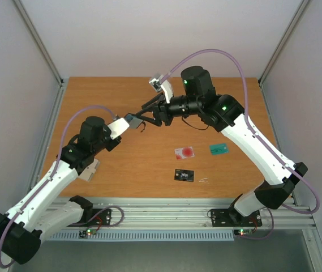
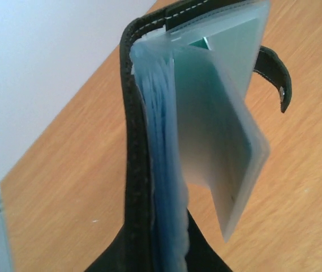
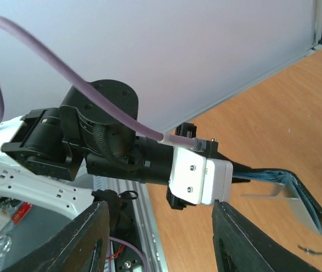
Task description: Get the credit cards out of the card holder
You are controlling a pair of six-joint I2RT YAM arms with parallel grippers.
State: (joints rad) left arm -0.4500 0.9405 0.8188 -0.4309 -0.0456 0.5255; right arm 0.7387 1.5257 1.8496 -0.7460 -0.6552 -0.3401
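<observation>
The left claw is clamped on the free end of one cover of the small black folding card holder with pale blue and clear plastic sleeves, holding it in the air over the middle of the wooden bench, nearer the far edge than the near one. The holder hangs open, its sleeves fanned out. One frosted sleeve stands apart from the rest, with a teal-green card showing inside it. A black strap with a metal snap curls off the holder's far cover.

The right claw faces the holder from the right, its two fingers partly open with nothing gripped between them. Seen from above, they sit just beside the holder; whether they touch it cannot be told.

Three cards lie flat on the bench, right of centre. A whitish card with a red round spot and a second teal-green card lie side by side. A black card with small white print lies closer to the near edge.
</observation>
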